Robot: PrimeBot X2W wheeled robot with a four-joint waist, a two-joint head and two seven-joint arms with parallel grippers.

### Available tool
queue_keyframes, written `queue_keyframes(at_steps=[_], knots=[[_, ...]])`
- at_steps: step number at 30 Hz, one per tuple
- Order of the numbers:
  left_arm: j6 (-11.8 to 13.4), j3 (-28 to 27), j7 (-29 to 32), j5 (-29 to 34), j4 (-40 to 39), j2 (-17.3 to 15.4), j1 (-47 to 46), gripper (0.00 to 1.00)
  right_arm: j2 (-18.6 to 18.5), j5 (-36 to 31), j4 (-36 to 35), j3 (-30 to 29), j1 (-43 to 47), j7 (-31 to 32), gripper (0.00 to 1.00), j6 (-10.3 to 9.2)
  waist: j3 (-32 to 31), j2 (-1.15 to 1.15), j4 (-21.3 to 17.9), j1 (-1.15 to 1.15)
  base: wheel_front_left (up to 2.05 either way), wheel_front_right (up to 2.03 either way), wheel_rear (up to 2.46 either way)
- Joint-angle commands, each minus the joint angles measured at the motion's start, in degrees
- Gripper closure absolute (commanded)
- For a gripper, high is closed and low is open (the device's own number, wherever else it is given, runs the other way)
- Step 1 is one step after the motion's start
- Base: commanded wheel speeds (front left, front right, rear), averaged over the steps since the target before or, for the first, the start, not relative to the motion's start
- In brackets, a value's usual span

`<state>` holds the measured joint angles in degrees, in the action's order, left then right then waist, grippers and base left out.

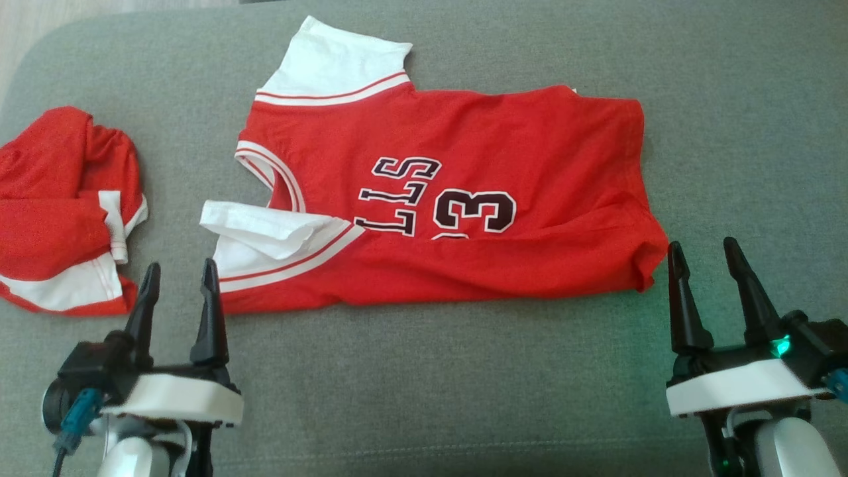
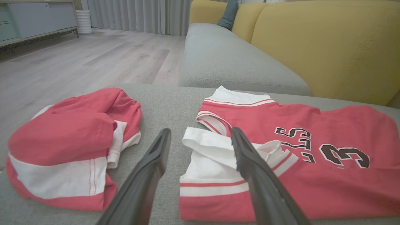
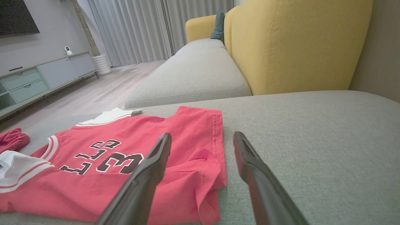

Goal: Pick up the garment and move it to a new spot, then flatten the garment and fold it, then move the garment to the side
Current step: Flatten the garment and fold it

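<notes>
A red jersey with white sleeves and a dark "3" lies folded lengthwise on the grey cushion: this is the garment (image 1: pixel 464 199) (image 2: pixel 312 162) (image 3: pixel 125 156). Its collar points left, its hem right. My left gripper (image 1: pixel 180 275) (image 2: pixel 200 134) stands open just short of the near white sleeve (image 1: pixel 265 228), holding nothing. Beside the hem's near corner (image 1: pixel 652 265), my right gripper (image 1: pixel 703 253) (image 3: pixel 202 139) is open and empty too.
A second red and white piece of clothing (image 1: pixel 66 212) (image 2: pixel 72 143) lies bunched at the cushion's left end. The grey cushion (image 1: pixel 424 371) runs on toward a yellow sofa back (image 3: pixel 297 43). Wooden floor (image 2: pixel 78 62) lies past the left edge.
</notes>
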<state>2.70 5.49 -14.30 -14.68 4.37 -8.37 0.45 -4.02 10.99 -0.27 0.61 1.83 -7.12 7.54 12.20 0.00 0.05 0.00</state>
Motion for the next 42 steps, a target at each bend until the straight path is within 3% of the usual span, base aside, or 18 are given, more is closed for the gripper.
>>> queue_keyframes(at_steps=[1, 11, 20, 27, 42], knots=[[0.1, -1.7, -0.7, 0.5, -1.8, -0.5, -0.8, 0.0, 0.1, -0.3, -2.0, 1.0, -0.4, -0.2, 0.0, -0.05, -0.2, 0.0, 0.0, 0.0, 0.0, 0.0, 0.0], [-0.7, -1.1, -0.7, 0.9, -0.5, 0.0, -0.1, 0.0, 0.5, -0.3, -1.7, 0.8, 0.2, 0.5, 0.0, -0.05, -0.9, 0.0, 0.1, 0.0, 0.0, 0.0, 0.0], [-3.3, 1.0, 0.6, -1.3, 6.0, 0.7, -0.8, 0.0, 0.6, -1.4, 3.0, 1.6, 0.3, 4.6, 0.0, -0.05, 1.1, 0.0, 0.3, 0.0, 0.0, 0.0, 0.0], [-4.5, 0.9, 1.8, -3.8, 11.2, 1.2, -4.0, 0.0, 0.8, -2.6, 7.9, 1.4, -4.3, 7.1, 0.0, -0.05, 3.8, 0.0, 0.8, 0.0, 0.0, 0.0, 0.0], [-6.4, 1.2, 5.5, -6.8, 19.8, 0.5, -10.9, 0.0, 1.1, -2.1, 16.8, -1.8, -12.7, 5.9, 0.0, -0.05, 6.9, 0.0, 2.0, 0.0, 0.0, 0.0, 0.0]])
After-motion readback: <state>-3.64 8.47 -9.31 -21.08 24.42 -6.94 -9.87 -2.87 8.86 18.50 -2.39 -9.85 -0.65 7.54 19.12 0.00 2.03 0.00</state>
